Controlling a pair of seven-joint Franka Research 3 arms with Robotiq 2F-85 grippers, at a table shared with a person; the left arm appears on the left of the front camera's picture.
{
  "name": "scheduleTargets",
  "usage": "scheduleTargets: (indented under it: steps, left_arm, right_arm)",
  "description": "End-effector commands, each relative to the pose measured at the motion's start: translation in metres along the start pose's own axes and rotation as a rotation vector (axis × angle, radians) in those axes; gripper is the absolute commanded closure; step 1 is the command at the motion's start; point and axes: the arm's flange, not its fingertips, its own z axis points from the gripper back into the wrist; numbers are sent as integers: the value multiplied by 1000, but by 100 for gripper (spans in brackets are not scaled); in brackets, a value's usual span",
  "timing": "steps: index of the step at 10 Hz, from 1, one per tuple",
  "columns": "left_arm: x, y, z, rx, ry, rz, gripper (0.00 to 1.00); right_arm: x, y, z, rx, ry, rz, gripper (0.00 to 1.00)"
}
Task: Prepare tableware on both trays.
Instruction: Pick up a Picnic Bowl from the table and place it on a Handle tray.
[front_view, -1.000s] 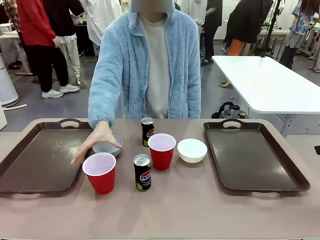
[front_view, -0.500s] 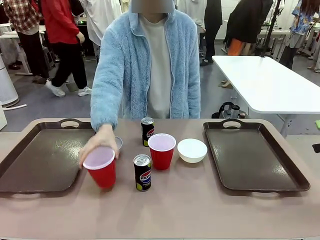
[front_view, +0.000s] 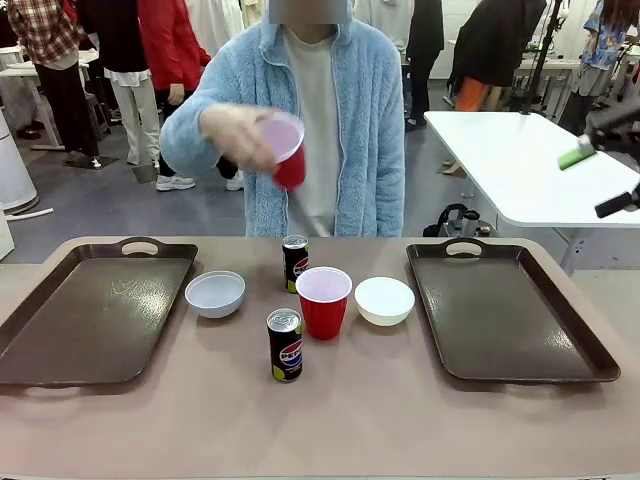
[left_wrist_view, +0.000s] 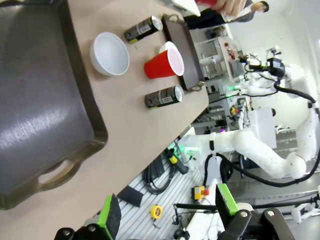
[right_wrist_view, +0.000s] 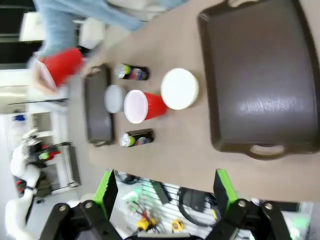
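Tan table (front_view: 380, 420) carries the left tray (front_view: 60, 330) at 9 o'clock and the right tray (front_view: 500, 310) at 3 o'clock. Between them stand the left bowl (front_view: 215, 294), far can (front_view: 294, 262), near can (front_view: 285, 345), standing cup (front_view: 323, 300) and right bowl (front_view: 384, 300). A person's hand (front_view: 235, 130) holds the lifted cup (front_view: 287, 150) at 12 o'clock. The left gripper (left_wrist_view: 167, 212) and right gripper (right_wrist_view: 164, 192) hang spread, above the table.

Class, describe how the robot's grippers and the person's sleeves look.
The left gripper and right gripper match: each has two black jointed fingers faced with bright green pads. The person's sleeves are fluffy light blue fleece, part of an open jacket over a pale top.
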Motion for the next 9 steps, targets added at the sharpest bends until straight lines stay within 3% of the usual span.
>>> scheduleTargets:
  steps: [1,4,6,7,8,9]
  left_arm:
    - [0,-1,1,-8,-2,-7,0]
    - [0,-1,1,-8,-2,-7,0]
    - [0,-1,1,-8,-2,-7,0]
    - [0,-1,1,-8,-2,-7,0]
    - [0,-1,1,-8,-2,-7,0]
    - [0,-1,1,-8,-2,-7,0]
  right_arm:
    - [14,28,-44,-230,78,-14,0]
    - [13,61,-142,-495,77,53,0]
    - [10,63,-189,-553,57,84,0]
    - [7,64,-198,-435,48,133,0]
    - [1,66,-178,-521,85,99,0]
    - [1,66,-178,-521,85,99,0]
